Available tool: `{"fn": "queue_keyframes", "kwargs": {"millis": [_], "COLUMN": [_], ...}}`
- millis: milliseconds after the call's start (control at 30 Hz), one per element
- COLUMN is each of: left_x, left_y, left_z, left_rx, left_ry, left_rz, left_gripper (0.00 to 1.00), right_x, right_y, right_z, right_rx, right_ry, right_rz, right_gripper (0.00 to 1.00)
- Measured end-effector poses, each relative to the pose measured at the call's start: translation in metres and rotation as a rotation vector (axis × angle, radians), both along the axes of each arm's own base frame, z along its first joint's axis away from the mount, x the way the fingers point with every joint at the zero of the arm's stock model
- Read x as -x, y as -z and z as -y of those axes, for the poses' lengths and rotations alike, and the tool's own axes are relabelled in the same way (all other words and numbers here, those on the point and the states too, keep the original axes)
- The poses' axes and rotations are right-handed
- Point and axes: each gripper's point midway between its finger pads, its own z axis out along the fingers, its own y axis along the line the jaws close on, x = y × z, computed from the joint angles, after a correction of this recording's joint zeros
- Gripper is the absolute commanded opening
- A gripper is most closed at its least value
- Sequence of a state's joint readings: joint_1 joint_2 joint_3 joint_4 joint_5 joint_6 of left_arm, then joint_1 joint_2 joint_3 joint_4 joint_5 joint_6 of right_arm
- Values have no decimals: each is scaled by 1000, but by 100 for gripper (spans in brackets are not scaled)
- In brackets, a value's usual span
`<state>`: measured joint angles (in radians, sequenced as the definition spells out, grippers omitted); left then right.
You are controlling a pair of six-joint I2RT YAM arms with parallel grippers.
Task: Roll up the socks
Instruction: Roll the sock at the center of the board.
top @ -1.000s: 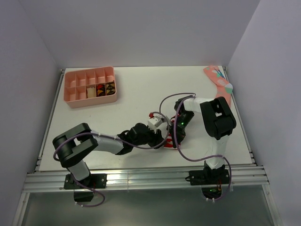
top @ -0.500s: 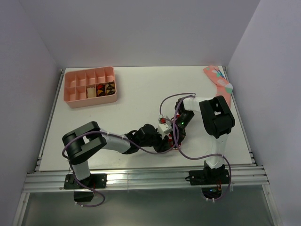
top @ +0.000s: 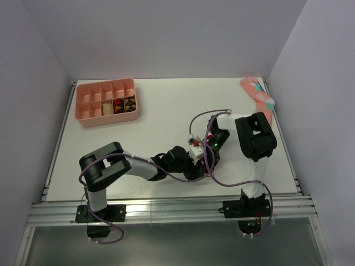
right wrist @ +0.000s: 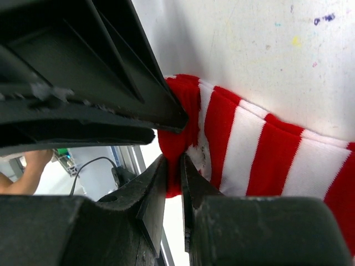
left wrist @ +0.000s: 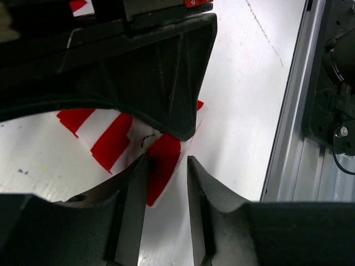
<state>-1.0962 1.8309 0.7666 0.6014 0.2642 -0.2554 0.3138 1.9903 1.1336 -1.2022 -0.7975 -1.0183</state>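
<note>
A red-and-white striped sock (right wrist: pixel 249 149) lies flat on the white table, close to its near edge. My right gripper (right wrist: pixel 173 159) is shut on the sock's red end, a fold of fabric pinched between the fingers. My left gripper (left wrist: pixel 167 160) is open. It hovers low over the opposite red corner of the sock (left wrist: pixel 111 138), with bare table showing between the fingers and the corner lying beside the left one. In the top view the two grippers, left (top: pixel 201 162) and right (top: pixel 210 158), meet nose to nose and hide nearly all of the sock.
A pink compartment tray (top: pixel 105 102) holding small items stands at the back left. A pink patterned sock (top: pixel 258 95) lies at the back right corner. The aluminium rail (left wrist: pixel 288 138) runs along the near table edge, close to both grippers.
The left arm has swung right until its gripper meets the right gripper over the striped sock, which now shows less from above. The right gripper has kept its grip in place.
</note>
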Motion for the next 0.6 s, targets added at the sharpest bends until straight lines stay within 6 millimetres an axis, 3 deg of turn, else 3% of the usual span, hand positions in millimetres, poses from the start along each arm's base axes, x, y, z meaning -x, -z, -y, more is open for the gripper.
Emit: {"fn": "queue_keyframes", "kwargs": {"millis": [133,367,600], "left_x": [-1,-4,-5], "left_y": [3,7,7], "left_z": [6,16,27], "left_rx": [-2,-17,-47], "left_ry": [3,-2,4], "left_rz": [1,-8,-47], "left_gripper": [33,10,2], "right_x": [0,-2,-9], "right_y": [0,0,-1], "right_z": [2,7,14], "right_rx": [6,23,48], "right_ry": [5,12,60], "right_rz": [-6,-8,3], "right_gripper": [22,23,44]}}
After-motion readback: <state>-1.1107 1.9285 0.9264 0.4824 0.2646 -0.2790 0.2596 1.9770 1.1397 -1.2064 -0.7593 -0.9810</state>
